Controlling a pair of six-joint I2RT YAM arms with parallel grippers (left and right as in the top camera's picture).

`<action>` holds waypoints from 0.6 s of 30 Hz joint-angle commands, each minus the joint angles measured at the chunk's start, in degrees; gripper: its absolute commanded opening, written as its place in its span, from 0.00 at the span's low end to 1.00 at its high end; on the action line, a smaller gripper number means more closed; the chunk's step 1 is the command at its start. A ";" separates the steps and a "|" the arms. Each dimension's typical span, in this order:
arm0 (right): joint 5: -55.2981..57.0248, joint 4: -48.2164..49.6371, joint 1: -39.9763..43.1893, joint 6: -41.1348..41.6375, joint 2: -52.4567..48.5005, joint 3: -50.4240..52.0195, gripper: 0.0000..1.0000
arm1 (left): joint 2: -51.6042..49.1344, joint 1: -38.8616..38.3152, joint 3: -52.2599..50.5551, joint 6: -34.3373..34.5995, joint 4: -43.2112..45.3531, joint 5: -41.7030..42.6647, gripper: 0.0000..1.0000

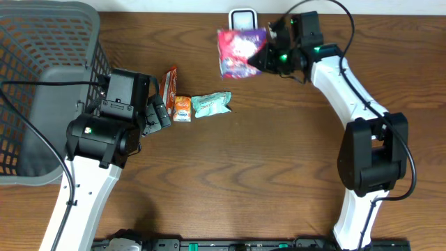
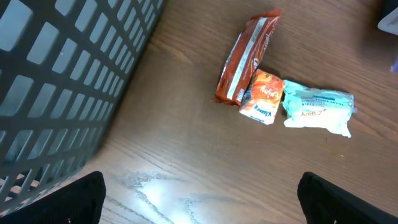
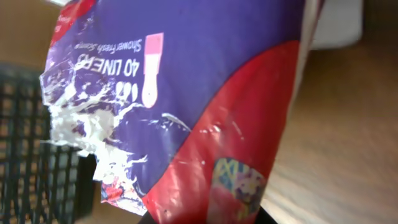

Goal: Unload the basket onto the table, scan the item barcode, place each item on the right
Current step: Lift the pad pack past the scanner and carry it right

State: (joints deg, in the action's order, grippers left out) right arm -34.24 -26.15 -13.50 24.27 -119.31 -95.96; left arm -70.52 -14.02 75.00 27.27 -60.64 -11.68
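Liner pack (image 1: 237,52) in right jaws, tilted, extending left, edge overlapping scanner (image 1: 242,15).

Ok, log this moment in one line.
right claw: shut on purple packet | purple packet: held near scanner | left claw: open, empty

1. Table (image 1: 265,174): dark brown wood, grain running left to right, with a bright glare patch showing in the left wrist view.
2. Basket (image 1: 49,42): grey plastic mesh, standing at the table's left end.
3. Brown packet (image 1: 168,84): lying flat and slanted, near the basket but apart from it.
4. Orange packet (image 1: 182,108): small, touching the brown packet's lower end.
5. Teal packet (image 1: 211,104): crinkled, lying flat, touching the orange packet's right side.
6. White device (image 1: 242,15): at the far edge, well apart from the packets, partly covered from view.
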 commanded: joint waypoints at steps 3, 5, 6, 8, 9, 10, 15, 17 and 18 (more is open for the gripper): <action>15.28 2.21 -2.21 12.20 1.07 -0.98 0.01 | -0.11 0.24 0.24 0.94 -0.20 0.33 0.98; 19.96 3.32 -2.36 13.62 0.66 -0.98 0.01 | -0.11 0.24 0.24 0.94 -0.20 0.31 0.98; 20.79 4.52 -2.36 13.62 0.39 -0.98 0.01 | -0.11 0.24 0.24 0.94 -0.20 0.33 0.98; 20.61 8.09 -1.86 13.64 -0.11 -0.98 0.01 | -0.11 0.24 0.24 0.94 -0.20 0.33 0.98; 20.26 9.79 -1.51 14.05 -0.31 -0.98 0.01 | -0.11 0.24 0.24 0.94 -0.20 0.31 0.98; 19.80 11.39 -1.07 15.17 -0.31 -0.98 0.01 | -0.11 0.24 0.24 0.94 -0.20 0.33 0.98; 16.20 17.99 0.50 20.31 -0.74 -0.98 0.01 | -0.11 0.24 0.24 0.94 -0.20 0.31 0.98; 14.78 20.24 0.55 22.56 -1.36 -0.98 0.01 | -0.11 0.24 0.24 0.94 -0.20 0.33 0.98; 13.55 21.90 0.33 23.65 -1.88 -0.98 0.01 | -0.11 0.24 0.24 0.94 -0.20 0.31 0.98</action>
State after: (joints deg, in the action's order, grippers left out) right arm -17.54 -6.70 -13.06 42.68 -119.52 -95.94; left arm -70.52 -14.02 75.00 27.27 -60.64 -11.68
